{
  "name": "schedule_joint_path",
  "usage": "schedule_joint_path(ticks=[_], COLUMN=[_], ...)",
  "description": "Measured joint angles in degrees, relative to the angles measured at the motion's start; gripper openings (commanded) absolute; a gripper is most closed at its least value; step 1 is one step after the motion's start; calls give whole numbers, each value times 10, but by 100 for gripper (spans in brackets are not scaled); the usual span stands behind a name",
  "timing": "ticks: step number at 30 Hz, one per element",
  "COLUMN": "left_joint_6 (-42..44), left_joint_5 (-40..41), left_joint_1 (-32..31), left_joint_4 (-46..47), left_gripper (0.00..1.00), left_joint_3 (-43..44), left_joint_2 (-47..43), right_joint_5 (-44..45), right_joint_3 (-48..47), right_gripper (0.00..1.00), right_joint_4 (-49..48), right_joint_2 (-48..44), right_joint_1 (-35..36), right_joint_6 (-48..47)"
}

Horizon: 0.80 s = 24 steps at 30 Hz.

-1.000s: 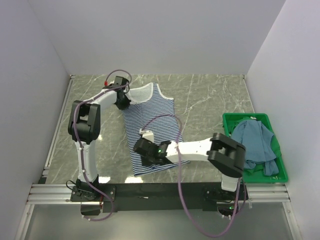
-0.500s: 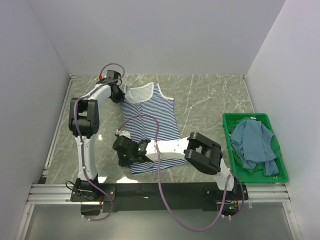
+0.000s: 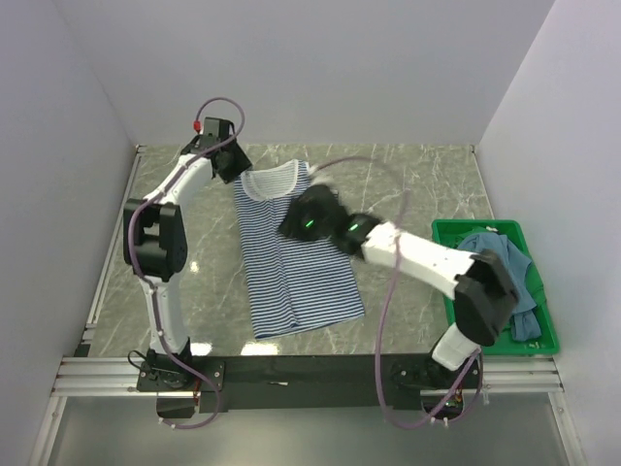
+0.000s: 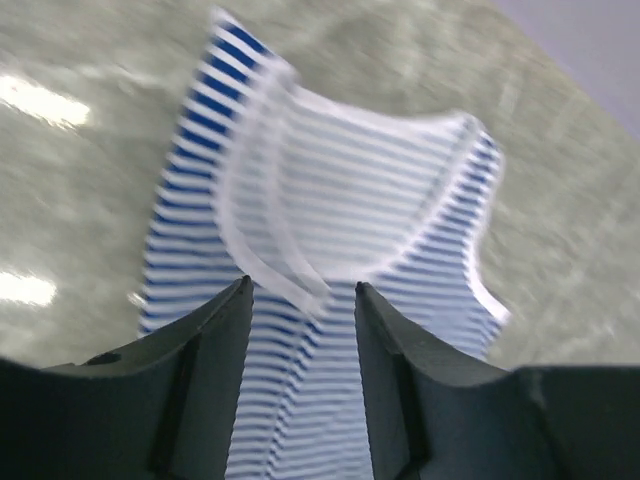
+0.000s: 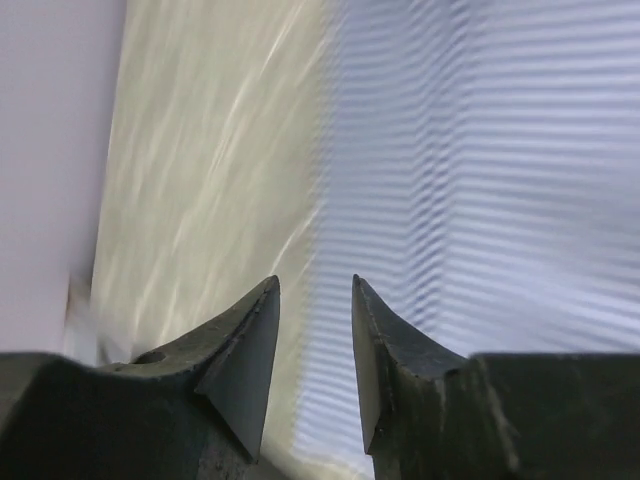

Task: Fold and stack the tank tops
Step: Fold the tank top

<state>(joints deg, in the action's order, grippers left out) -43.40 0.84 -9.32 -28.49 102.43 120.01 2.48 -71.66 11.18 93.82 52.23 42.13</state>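
Left gripper (image 3: 225, 158) hung at the far left corner of the grey marble-patterned table (image 3: 408, 184), just beside the neck end of the navy-and-white striped cloth tank top (image 3: 291, 272); from the left wrist view the gripper (image 4: 300, 290) had its jaws parted to a medium gap, dark fingers (image 4: 215, 360) either side, nothing pinched; white neck trim of the striped top (image 4: 340, 220) showed through the gap, lying on the table (image 4: 80, 150) below; whether the tips touched the cloth could not be told.

Striped top lay spread flat left of the table's middle, neck toward the far wall, hem toward the arm bases; both shoulder straps lay open; hem sat slightly skewed, its right corner nearer the middle.

Right gripper (image 3: 299, 218) sat over the top's right side just below the armhole, arm reaching across from the near right; right wrist view was heavily blurred; the gripper (image 5: 313, 285) showed jaws apart by a narrow gap and empty; striped cloth (image 5: 520, 180) filled the right of that view, bare table (image 5: 210, 170) the left; contact with the cloth could not be told.

Rigid green plastic crate (image 3: 441, 248) stood at the table's right edge, well apart from the striped top; plain teal-blue cloth tank top (image 3: 490, 272) lay crumpled inside it, unfolded, one part draped toward the near right rim.
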Motion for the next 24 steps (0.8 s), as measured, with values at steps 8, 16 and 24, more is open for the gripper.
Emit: schedule_joint_path(ticks=[8, 16, 24], left_joint_6=[-62, -99, -125], left_joint_5=[-1, 8, 11], left_joint_1=[-136, -275, -367], left_joint_4=[66, 73, 100], left_gripper=[40, 44, 44], left_joint_3=[-278, -372, -394], left_joint_2=[-208, -252, -266], right_joint_5=[-22, -35, -52], right_joint_3=[-17, -164, -286], right_gripper=[47, 50, 50], right_joint_4=[28, 74, 101], right_joint_2=[-4, 169, 318], right_joint_1=[-251, -304, -319], right_joint_6=[-73, -137, -163])
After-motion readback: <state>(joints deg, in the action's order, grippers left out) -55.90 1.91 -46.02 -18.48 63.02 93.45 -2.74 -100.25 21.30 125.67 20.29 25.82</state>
